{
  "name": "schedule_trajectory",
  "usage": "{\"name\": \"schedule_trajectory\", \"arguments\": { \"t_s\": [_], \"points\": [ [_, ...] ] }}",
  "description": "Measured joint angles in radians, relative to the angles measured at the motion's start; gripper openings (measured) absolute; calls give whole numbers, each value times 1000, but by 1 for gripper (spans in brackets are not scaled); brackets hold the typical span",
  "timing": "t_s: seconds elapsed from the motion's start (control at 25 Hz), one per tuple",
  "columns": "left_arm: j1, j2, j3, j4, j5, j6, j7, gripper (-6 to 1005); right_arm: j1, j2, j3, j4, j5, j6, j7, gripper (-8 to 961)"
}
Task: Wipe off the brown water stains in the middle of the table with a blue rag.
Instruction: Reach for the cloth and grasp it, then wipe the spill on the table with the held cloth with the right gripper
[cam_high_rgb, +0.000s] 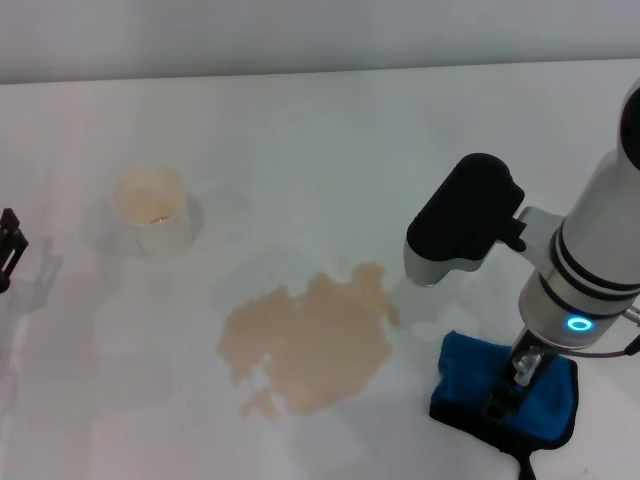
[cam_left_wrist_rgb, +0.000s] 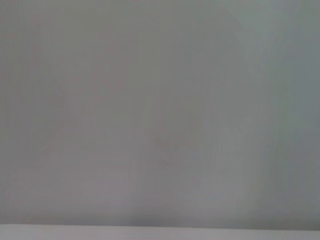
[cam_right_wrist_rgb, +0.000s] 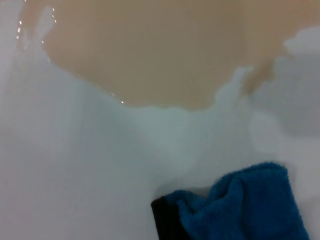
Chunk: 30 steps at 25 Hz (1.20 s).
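The brown water stains (cam_high_rgb: 310, 340) form one tan blotch with ragged edges in the middle of the white table (cam_high_rgb: 330, 140). In the right wrist view the brown water stains (cam_right_wrist_rgb: 165, 55) lie close ahead. The blue rag (cam_high_rgb: 465, 375) lies bunched on the table just right of the blotch, its black trim toward the front. My right gripper (cam_high_rgb: 510, 385) reaches down into the blue rag (cam_right_wrist_rgb: 250, 210) and is closing on its folds. At the far left edge sits my left gripper (cam_high_rgb: 8, 248), parked and far from the blotch.
A cream-white paper cup (cam_high_rgb: 150, 205) stands at the back left, well away from the blotch. The right arm's dark wrist housing (cam_high_rgb: 465, 215) hangs over the blotch's right edge. The left wrist view shows only a plain grey surface.
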Motion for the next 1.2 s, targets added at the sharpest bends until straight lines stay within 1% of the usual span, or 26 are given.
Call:
{"name": "schedule_trajectory", "arguments": {
  "t_s": [0.08, 0.48, 0.72, 1.04, 1.2],
  "points": [
    [0, 0, 0, 0, -1, 0, 0, 892, 1, 0, -1, 2, 0, -1, 0, 526],
    [-15, 0, 0, 0, -3, -4, 0, 892, 1, -1, -1, 5, 2, -1, -7, 459],
    [-22, 0, 0, 0, -3, -9, 0, 892, 10, -1, 6, -1, 6, 2, -9, 274],
    [-27, 1, 0, 0, -1, -11, 0, 892, 31, 1, -1, 14, 7, -13, -9, 85],
    [-27, 1, 0, 0, -1, -11, 0, 893, 35, 3, -12, 25, 9, -28, -9, 71]
  ]
}}
